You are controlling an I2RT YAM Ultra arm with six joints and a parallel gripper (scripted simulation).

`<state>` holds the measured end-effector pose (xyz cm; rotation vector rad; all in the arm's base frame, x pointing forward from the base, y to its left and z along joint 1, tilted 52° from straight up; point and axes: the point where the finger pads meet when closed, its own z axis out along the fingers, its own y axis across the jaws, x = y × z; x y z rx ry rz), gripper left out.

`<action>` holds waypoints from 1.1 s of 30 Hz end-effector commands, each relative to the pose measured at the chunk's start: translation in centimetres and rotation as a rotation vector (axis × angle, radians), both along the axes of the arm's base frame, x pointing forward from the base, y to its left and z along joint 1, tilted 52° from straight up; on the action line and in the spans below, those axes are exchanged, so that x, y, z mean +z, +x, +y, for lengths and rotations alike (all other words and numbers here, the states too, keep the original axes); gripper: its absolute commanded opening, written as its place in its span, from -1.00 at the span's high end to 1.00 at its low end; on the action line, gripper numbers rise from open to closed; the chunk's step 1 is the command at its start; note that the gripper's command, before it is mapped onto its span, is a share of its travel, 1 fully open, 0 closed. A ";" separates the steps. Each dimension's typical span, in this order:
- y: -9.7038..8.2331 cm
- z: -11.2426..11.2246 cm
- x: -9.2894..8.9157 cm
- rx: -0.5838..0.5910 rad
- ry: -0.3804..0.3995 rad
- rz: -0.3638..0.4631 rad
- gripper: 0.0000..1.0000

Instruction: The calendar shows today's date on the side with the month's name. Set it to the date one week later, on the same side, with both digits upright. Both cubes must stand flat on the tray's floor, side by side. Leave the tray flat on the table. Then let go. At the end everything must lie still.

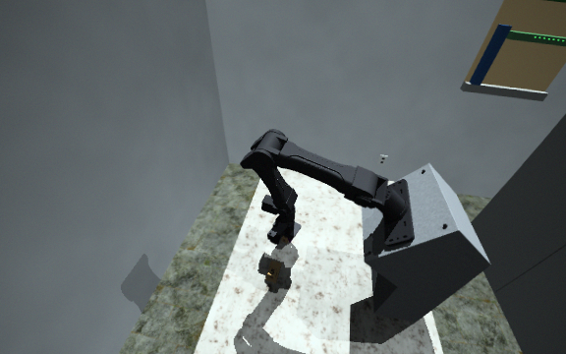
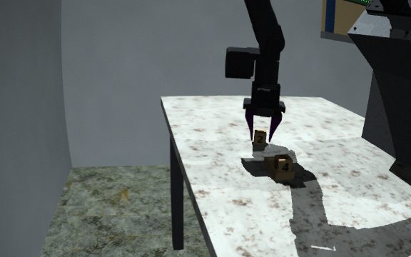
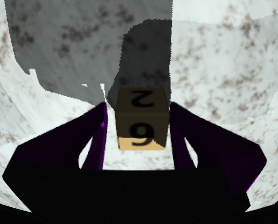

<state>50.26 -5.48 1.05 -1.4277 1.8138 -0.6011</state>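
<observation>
The gripper [image 2: 260, 140] [image 3: 138, 109] — fingers parted, nothing gripped — straddles the loose number cube [image 2: 260, 138] [image 3: 141, 120], one finger either side. That cube stands beyond the calendar tray [image 2: 285, 175], toward the worktop's far edge.

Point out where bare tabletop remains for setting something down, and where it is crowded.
Bare: the table's near stretch, left of the arm's shadow, and the far stretch behind the loose cube. Crowded: around that cube, between the open tool's fingers, and at the tray.
</observation>
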 end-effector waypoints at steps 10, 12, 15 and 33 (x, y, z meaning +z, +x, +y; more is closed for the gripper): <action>0.4 -0.1 0.2 -0.003 0.000 -0.012 0.11; 0.4 -0.1 0.2 -0.003 0.000 -0.012 0.11; 0.4 -0.1 0.2 -0.003 0.000 -0.012 0.11; 0.4 -0.1 0.2 -0.003 0.000 -0.012 0.11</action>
